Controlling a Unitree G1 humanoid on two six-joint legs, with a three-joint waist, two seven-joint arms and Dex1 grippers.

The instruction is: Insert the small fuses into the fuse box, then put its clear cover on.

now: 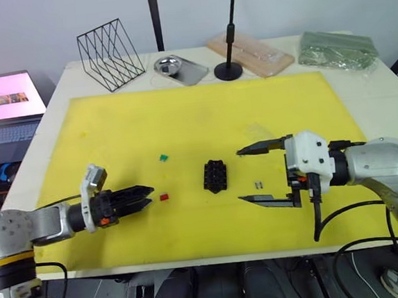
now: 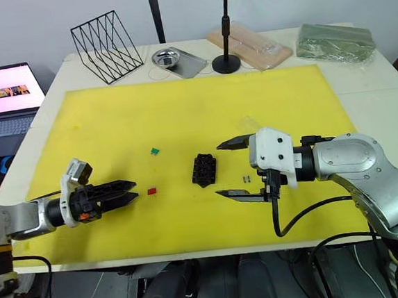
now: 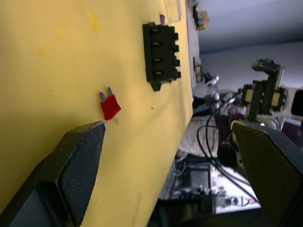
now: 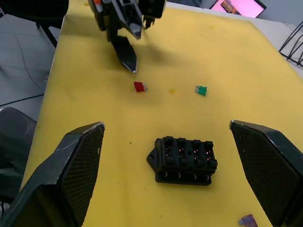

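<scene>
The black fuse box (image 1: pixel 215 175) lies in the middle of the yellow mat (image 1: pixel 203 114). My right gripper (image 1: pixel 241 176) is wide open just right of it, and a greyish clear fuse (image 1: pixel 258 184) lies between its fingers. A red fuse (image 1: pixel 164 196) sits just beyond the tip of my open left gripper (image 1: pixel 149 196), whose lower finger (image 3: pixel 80 165) is close to the mat. Farther back lies a green fuse (image 1: pixel 163 157). A purple fuse (image 4: pixel 247 220) rests near the right gripper, beside the faint clear cover (image 1: pixel 256 131).
Along the table's far edge stand a black wire rack (image 1: pixel 110 53), a metal tray with a bowl (image 1: pixel 178 67), a black stand base (image 1: pixel 228 70), clear packaging with a wooden board (image 1: pixel 250 52) and a grey-green bag (image 1: pixel 336 48). A laptop (image 1: pixel 7 103) sits off the left.
</scene>
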